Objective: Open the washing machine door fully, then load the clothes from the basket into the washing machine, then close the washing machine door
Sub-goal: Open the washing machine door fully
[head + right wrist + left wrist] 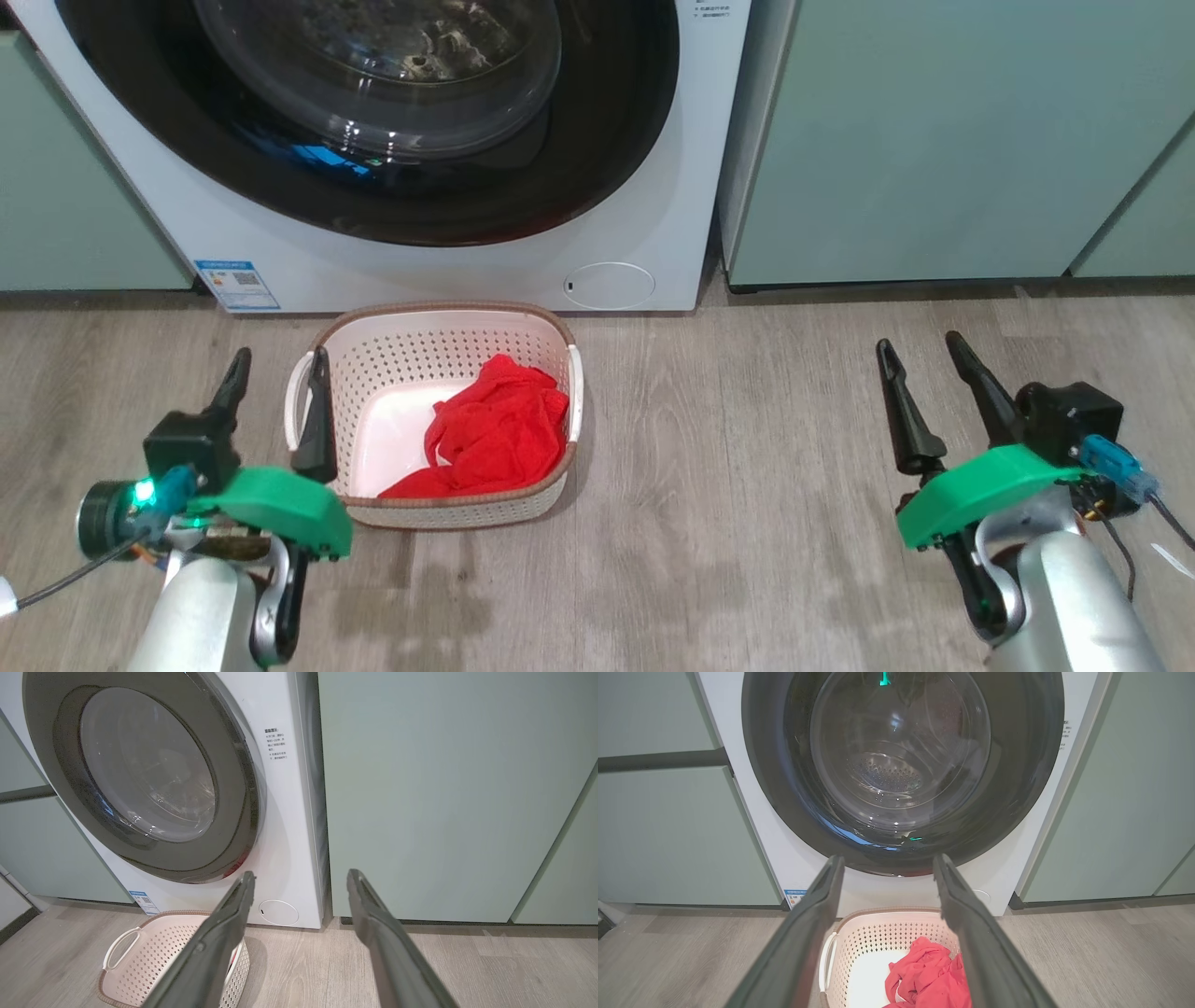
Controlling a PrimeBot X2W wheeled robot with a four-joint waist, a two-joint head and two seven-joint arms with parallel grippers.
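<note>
The white washing machine [674,196] stands straight ahead, and its door [611,140], black-rimmed with a glass bowl, lies shut against the front. On the floor just before it sits the cream basket [439,309] with the red clothes [499,431] bunched in its right half. My left gripper [282,359] is open at the basket's left handle, one finger over the rim, holding nothing. The left wrist view looks between the left gripper [889,858] fingers at the door [901,765], basket [878,933] and clothes [924,970]. My right gripper [917,343] hovers open over bare floor, well right of the basket.
Pale green cabinets [934,140] flank the machine on both sides. A small round flap [609,285] and a blue sticker [238,283] sit low on its front. Grey wood floor [728,448] spreads between the basket and my right arm.
</note>
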